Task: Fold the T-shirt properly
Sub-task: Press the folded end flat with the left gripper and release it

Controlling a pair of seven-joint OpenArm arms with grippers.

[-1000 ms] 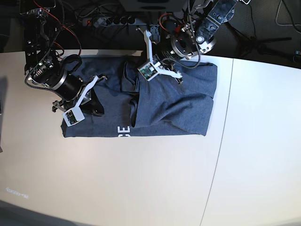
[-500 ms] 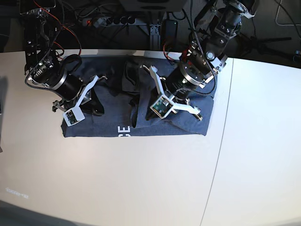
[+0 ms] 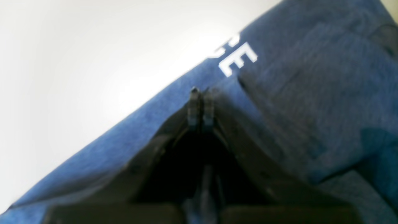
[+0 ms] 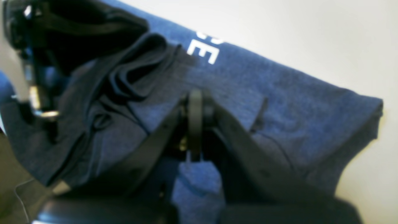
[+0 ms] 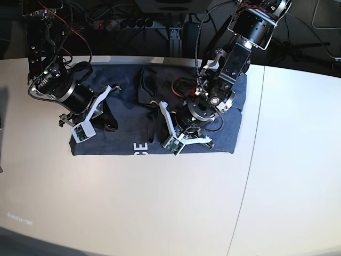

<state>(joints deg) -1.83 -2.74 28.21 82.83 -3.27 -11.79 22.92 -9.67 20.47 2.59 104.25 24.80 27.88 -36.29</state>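
Note:
The blue-grey T-shirt [image 5: 120,140] lies partly folded across the back of the white table, with white letters "CE" [image 5: 140,148] at its front edge. It fills the left wrist view [image 3: 311,81] and the right wrist view [image 4: 279,93]. My left gripper [image 3: 200,92] is shut and hovers over the shirt just inside its front edge, near the letters. Its camera mount hides the fingertips in the base view. My right gripper [image 4: 195,97] is shut and hovers over the shirt's left part [image 5: 109,121]. I see no cloth between either pair of fingers.
A bunched dark fold [image 5: 146,85] rises at the shirt's back middle. A power strip and cables [image 5: 125,23] lie behind the table's back edge. A seam [image 5: 254,138] crosses the white table [image 5: 160,202] to the right of the shirt.
My left arm swept from the shirt's back edge forward over the cloth to its front edge near the letters. The right arm has not moved.

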